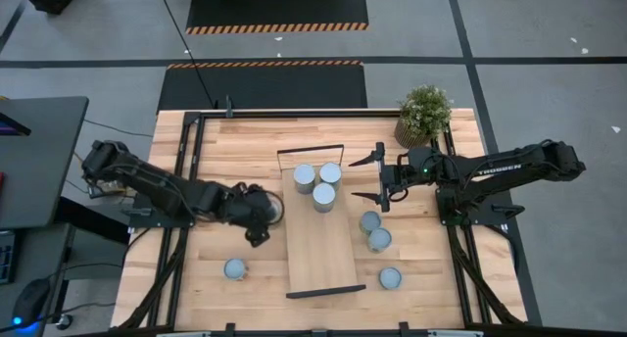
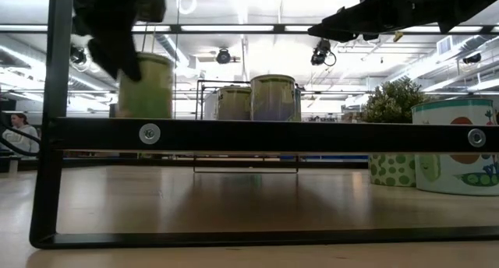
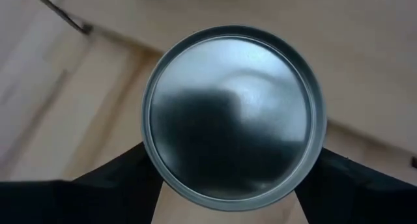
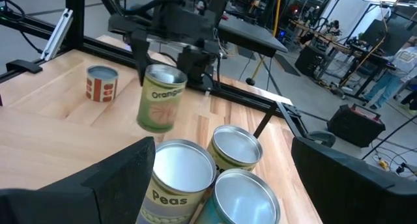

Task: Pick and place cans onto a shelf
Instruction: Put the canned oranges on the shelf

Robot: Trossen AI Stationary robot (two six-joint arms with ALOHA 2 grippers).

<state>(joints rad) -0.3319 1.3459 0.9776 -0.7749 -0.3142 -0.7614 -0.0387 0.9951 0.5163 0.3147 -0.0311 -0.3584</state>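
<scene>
Left pincer (image 1: pixel 266 212) is clamped on a can (image 4: pixel 159 97) beside the shelf (image 1: pixel 323 254); right pincer (image 1: pixel 380 180) is spread open. Three cans are shelved toward the desk's far edge, four are left on the desk (image 1: pixel 245 151).

"Orange…" on the lifted can (image 4: pixel 160 97) — "Peas" on a shelf can (image 4: pixel 177 178).

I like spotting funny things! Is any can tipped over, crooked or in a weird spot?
One is: the can gripped by the left pincer hangs tilted in the air beside the shelf, not standing flat. The three cans on the shelf look upright, and so do the others on the table. Nothing spilled.
</scene>
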